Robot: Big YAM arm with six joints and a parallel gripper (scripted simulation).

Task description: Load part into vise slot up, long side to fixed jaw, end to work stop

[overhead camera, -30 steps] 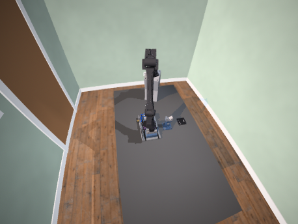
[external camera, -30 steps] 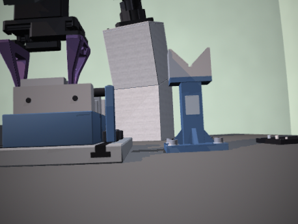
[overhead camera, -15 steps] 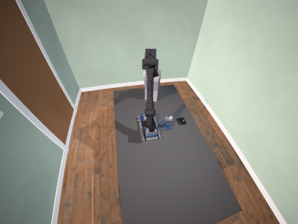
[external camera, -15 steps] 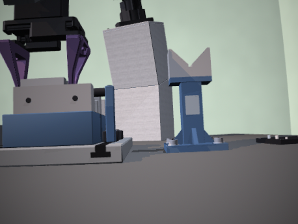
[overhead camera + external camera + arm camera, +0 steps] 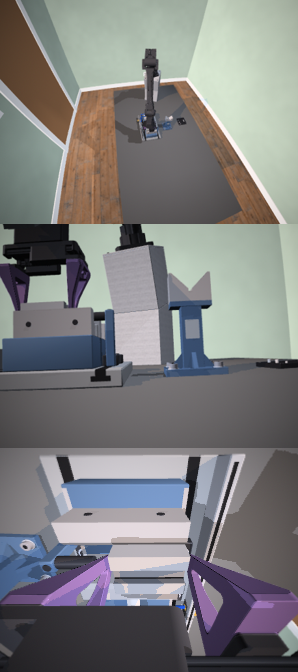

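While jaws stand parted, block (image 5: 42,305) (image 5: 148,564) between, upper edges exposed

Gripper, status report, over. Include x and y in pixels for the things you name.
Gripper (image 5: 149,127) (image 5: 46,308) (image 5: 149,560) open, fingers astride block. Block (image 5: 42,305) (image 5: 150,550) beside vise jaw (image 5: 52,323) (image 5: 120,530), top showing above it. No obstruction seen above block.
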